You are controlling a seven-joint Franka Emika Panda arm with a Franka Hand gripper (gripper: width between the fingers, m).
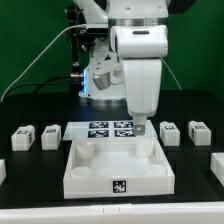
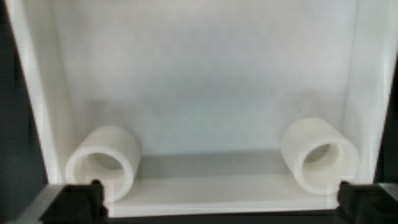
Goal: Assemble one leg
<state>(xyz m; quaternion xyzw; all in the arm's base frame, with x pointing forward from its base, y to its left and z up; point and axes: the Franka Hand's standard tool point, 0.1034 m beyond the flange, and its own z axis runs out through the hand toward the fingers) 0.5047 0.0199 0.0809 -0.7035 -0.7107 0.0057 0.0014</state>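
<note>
Four legs, small white blocks with tags, lie on the black table: two at the exterior view's left (image 1: 22, 137) (image 1: 50, 134) and two at its right (image 1: 170, 132) (image 1: 198, 131). My gripper (image 1: 141, 127) points down over the back wall of the large white walled tray-like piece (image 1: 85, 176), near its right back corner. It is open and holds nothing. In the wrist view the dark fingertips (image 2: 71, 203) stand wide apart at the corners around the gripper's middle (image 2: 217, 195). Beyond them is the tray's floor (image 2: 214, 90) with two round sockets (image 2: 107, 157) (image 2: 320, 155). No leg shows in the wrist view.
The marker board (image 1: 103, 128) lies flat just behind the tray, beside my gripper. The arm's base and cables stand at the back. A white piece shows at the exterior view's right edge (image 1: 215, 168), and another at its left edge (image 1: 3, 170).
</note>
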